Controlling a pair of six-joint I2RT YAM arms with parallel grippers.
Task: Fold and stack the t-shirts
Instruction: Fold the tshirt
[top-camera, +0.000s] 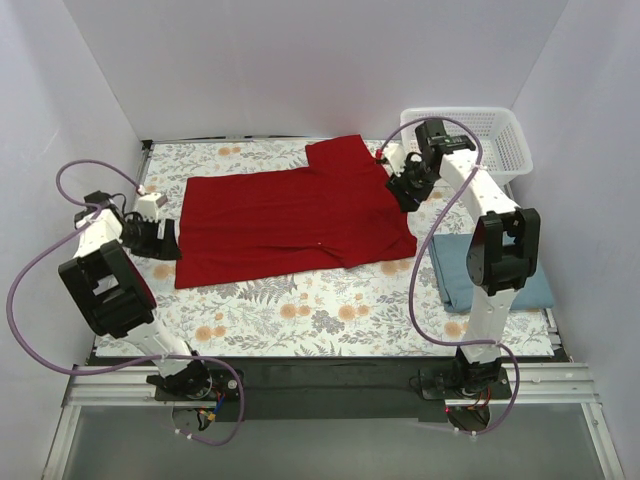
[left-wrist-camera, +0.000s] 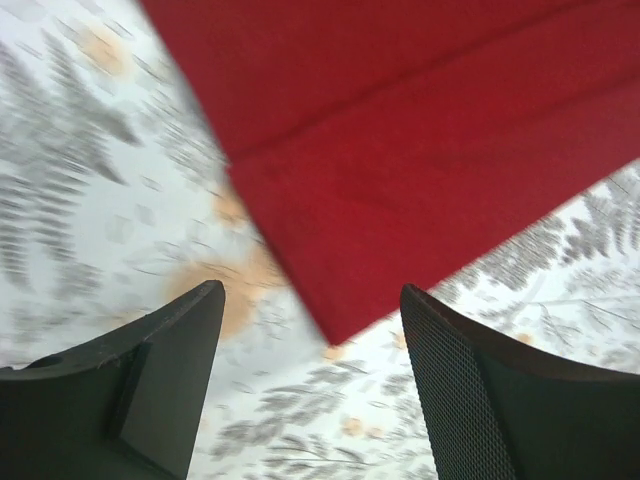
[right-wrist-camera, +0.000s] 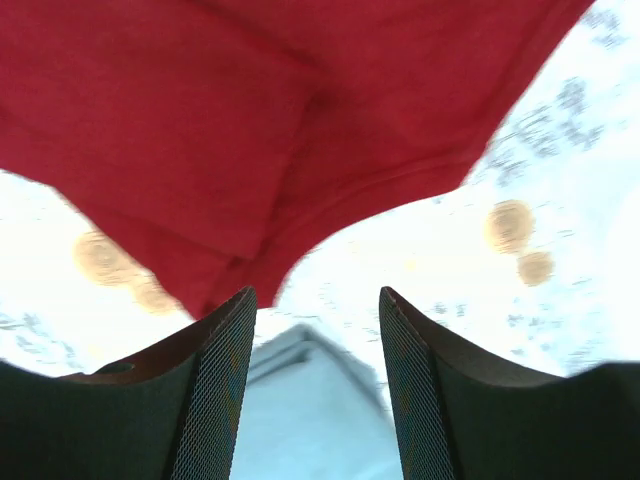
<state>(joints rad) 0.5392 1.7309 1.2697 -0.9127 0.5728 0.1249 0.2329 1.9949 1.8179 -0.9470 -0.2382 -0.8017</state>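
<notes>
A: On the table (top-camera: 300, 315), top view, we see the red t-shirt (top-camera: 290, 215) flat mid-table. Its long axis runs left to right, with the hem end by the left gripper (top-camera: 165, 240) and one sleeve pointing to the far edge.

B: Agreed. That view also gives us the blue-grey t-shirt (top-camera: 448, 275), folded at near right and partly hidden behind the right arm (top-camera: 500, 255). Same for the basket (top-camera: 500, 112) in the far right corner.

A: The wrist views add the fingers. Left ones (left-wrist-camera: 170, 380) are spread, gripping nothing, with a red corner past them.

B: The right gripper (right-wrist-camera: 315, 300) is spread too and empty at the red edge. There's some of the blue-grey t-shirt in view between its fingers. The collar end is hard to make out under that gripper.
</notes>
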